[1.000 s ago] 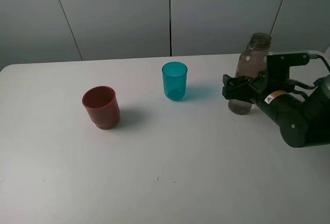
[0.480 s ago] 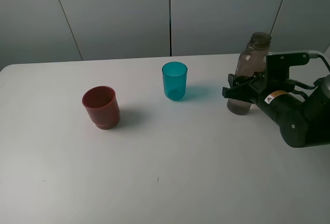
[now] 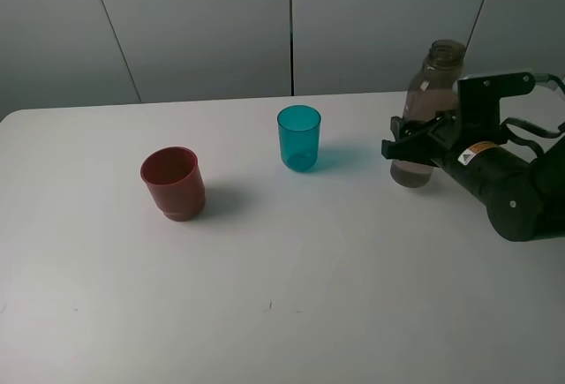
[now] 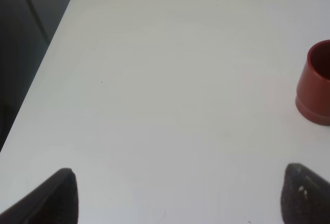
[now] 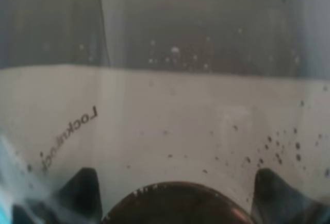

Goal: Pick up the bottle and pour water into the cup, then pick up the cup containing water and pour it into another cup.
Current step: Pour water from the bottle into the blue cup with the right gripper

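The right arm extends low and roughly level from the right side. The right pincer is clamped on the bottle. The left pincer has its fingers spread wide.

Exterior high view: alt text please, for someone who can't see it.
The right gripper is shut on the lower body of the upright, capless bottle at the right of the white table. The teal cup stands mid-table and the red cup left of it, both upright and untouched.

Half of red cup off-frame
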You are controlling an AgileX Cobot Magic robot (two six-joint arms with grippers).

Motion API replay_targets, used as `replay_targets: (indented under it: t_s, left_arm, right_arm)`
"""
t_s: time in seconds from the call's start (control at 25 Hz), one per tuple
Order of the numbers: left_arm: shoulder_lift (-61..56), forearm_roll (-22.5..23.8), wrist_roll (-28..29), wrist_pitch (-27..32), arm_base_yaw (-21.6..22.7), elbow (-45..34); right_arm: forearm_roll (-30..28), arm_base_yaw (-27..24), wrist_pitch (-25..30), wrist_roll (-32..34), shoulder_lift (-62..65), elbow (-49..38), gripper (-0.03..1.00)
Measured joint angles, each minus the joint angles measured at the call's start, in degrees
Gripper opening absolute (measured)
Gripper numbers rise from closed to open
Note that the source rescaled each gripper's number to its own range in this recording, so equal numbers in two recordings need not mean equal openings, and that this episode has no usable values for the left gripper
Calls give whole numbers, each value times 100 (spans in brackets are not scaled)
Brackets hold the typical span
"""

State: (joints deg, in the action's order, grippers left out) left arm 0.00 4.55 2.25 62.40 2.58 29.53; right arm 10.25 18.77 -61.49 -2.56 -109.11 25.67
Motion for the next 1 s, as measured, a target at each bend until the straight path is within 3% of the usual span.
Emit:
replay_targets:
  t_s: [0.36,0.68,1.0]
  left_arm:
    - [0,0,0,0,0,0]
    - [0,0,0,0,0,0]
    - [0,0,0,0,0,0]
  right_arm:
    - [-598,0,2379,-583,1023,1104,4]
    - [-842,0,2945,-605,866,1976,4]
    - [-1484,0,3274,-798,162,2903,4]
